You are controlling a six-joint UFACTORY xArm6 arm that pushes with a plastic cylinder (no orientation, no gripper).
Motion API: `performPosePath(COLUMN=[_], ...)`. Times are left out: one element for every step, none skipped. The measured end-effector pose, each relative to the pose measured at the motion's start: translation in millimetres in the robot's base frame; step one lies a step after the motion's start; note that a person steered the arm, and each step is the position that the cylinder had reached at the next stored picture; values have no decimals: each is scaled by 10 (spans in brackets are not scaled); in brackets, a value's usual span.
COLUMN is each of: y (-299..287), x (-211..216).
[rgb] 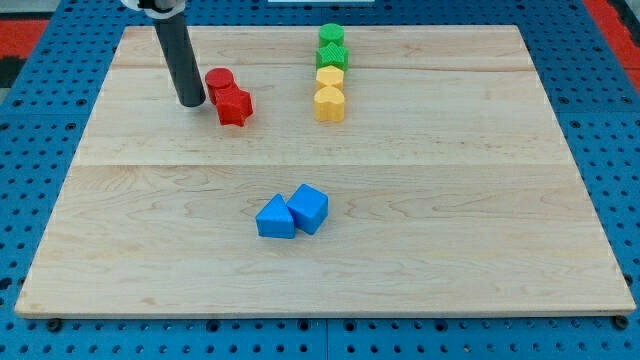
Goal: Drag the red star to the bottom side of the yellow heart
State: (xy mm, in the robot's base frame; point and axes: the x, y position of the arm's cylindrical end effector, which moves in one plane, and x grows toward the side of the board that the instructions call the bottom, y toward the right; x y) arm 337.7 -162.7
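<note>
A light wooden tabletop [450, 200] fills the view, set on a blue pegboard. The arm carries no pincer, so there is nothing to be spread or pressed together; it ends in a dark rod, and my tip [193, 103] rests on the wood at about ten o'clock from the board's centre.

Just to the tip's three o'clock sits a red cylinder [219, 81], and touching that, at its five o'clock, the red star [234, 106]. The tip is very near both red blocks on their left.

The yellow heart [329, 103] stands well apart at the star's three o'clock. It closes a tight column: a second yellow block [330, 78] above it, then a green star [331, 55], then another green block [331, 35] at twelve o'clock.

As a judgement, the task has scarcely begun: the star is level with the heart, not beneath it, and must travel toward four o'clock.

Bare wood lies below the heart. Two blue blocks [292, 212], touching, sit farther down toward six o'clock. All edges are distant.
</note>
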Motion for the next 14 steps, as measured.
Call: performPosePath(y=[226, 586, 729, 733, 839, 965, 1129, 1397, 1660, 1834, 1880, 2248, 2579, 2634], x=[-5, 1, 141, 339, 489, 661, 836, 887, 888, 907, 1186, 1115, 823, 714])
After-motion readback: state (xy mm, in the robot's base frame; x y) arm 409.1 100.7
